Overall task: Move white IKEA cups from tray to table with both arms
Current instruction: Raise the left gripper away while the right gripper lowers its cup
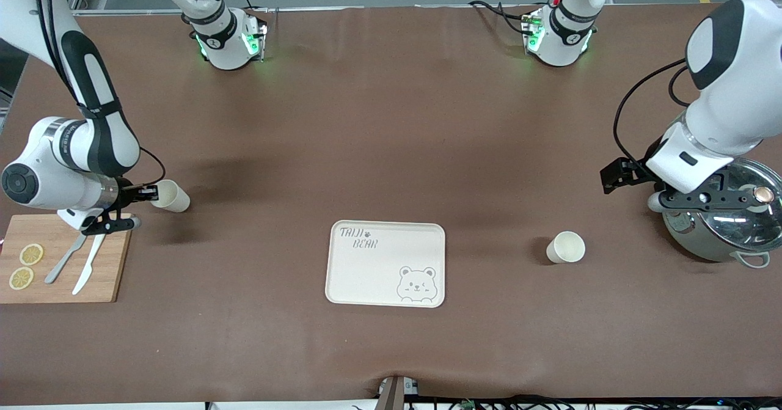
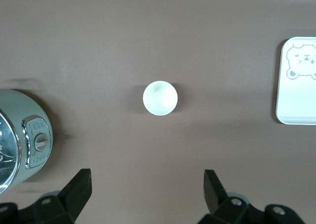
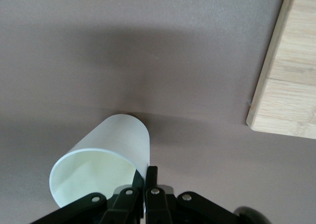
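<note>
One white cup (image 1: 171,195) stands upright on the table beside the cutting board, its mouth toward the wrist. My right gripper (image 1: 145,194) is shut on that cup's (image 3: 101,162) rim wall, one finger inside and one outside (image 3: 147,177). The other white cup (image 1: 566,247) stands upright on the table, between the bear tray (image 1: 386,263) and the pot. My left gripper (image 1: 626,172) hovers open above the table near the pot, with nothing between its fingers (image 2: 146,184). In the left wrist view this cup (image 2: 160,98) lies well ahead of the fingertips.
A wooden cutting board (image 1: 61,257) with lemon slices, a fork and a knife lies at the right arm's end, and its edge (image 3: 289,66) shows by the held cup. A lidded metal pot (image 1: 721,226) stands under the left wrist. The tray's corner (image 2: 297,80) shows in the left wrist view.
</note>
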Controlling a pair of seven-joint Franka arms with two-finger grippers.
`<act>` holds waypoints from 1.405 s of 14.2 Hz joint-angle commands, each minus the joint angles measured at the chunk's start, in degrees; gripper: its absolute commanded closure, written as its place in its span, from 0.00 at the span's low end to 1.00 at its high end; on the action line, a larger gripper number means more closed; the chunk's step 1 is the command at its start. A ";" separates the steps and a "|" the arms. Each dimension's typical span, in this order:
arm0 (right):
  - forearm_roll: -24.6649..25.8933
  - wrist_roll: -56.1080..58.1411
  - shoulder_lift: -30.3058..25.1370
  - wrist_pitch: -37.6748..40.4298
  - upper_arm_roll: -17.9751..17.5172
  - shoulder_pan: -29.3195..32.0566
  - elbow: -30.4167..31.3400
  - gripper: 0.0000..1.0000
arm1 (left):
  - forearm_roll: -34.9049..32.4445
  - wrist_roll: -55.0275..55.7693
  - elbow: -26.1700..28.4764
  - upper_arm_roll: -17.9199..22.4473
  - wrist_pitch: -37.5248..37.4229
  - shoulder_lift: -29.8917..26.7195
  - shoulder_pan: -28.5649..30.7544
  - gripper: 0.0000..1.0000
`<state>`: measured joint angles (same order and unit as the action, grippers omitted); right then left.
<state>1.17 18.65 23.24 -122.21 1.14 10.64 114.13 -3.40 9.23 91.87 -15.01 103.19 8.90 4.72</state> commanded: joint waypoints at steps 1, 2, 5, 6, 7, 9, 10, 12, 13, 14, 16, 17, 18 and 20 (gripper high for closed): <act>1.29 0.69 -0.04 -0.84 -1.14 1.75 1.00 1.00 | 1.47 0.44 -0.90 -0.10 -2.63 -1.86 1.60 0.00; 1.29 0.68 -0.04 -0.83 -1.14 1.75 1.09 1.00 | 1.47 0.44 -0.73 -0.10 -2.73 -2.74 1.87 0.00; 1.29 0.60 0.40 -1.45 -1.14 2.10 1.18 0.84 | 1.47 0.09 -0.82 -0.02 -4.31 -3.36 3.53 0.00; 1.29 0.51 0.49 -1.45 -1.14 2.19 1.18 0.72 | 1.47 -0.09 -0.82 -0.02 -4.31 -3.27 3.71 0.00; 1.29 0.42 0.49 -1.45 -1.14 2.19 1.18 0.60 | 1.55 -0.26 -0.82 -0.02 -4.31 -2.92 4.67 0.00; 1.29 0.25 0.40 -1.27 -1.23 2.10 1.01 0.16 | 2.78 -0.62 -0.82 -0.02 -4.04 -2.83 5.65 0.00; 1.20 -0.10 0.40 -0.58 -1.23 1.84 0.57 0.00 | 3.13 -0.62 -0.82 -0.02 -4.04 -2.83 5.65 0.00; 1.29 0.07 0.31 -0.31 -1.23 1.49 0.30 0.00 | 3.84 -0.44 -0.82 -0.02 -4.04 -2.83 5.56 0.00; 1.29 -0.10 0.23 0.22 -1.23 1.58 -0.13 0.00 | 4.01 -0.53 -0.73 -0.02 -4.04 -2.83 5.47 0.00; 1.29 -0.19 0.31 2.40 -1.32 1.49 -2.05 0.00 | 4.02 -0.53 -0.73 -0.10 -4.04 -2.75 5.56 0.00; 1.20 -0.19 0.31 7.85 -1.41 1.23 -4.52 0.00 | 3.93 -0.62 -0.64 -0.02 -4.04 -2.75 5.65 0.00; 1.20 -0.11 0.23 8.13 -1.41 0.88 -4.62 0.00 | 4.02 -0.62 -0.55 -0.02 -4.04 -2.75 5.65 0.00; 1.37 -0.02 0.22 8.04 -1.32 0.79 -4.97 0.00 | 3.93 -0.62 -0.46 -0.02 -4.04 -2.75 5.56 0.00; 1.29 -0.28 0.22 8.57 -1.41 0.79 -6.46 0.00 | 3.93 -0.70 -0.38 -0.02 -4.04 -2.83 5.56 0.00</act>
<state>1.35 18.71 23.87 -115.16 0.27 11.14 109.05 -0.57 9.08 91.59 -14.86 99.82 6.36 9.99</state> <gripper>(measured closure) 0.000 0.000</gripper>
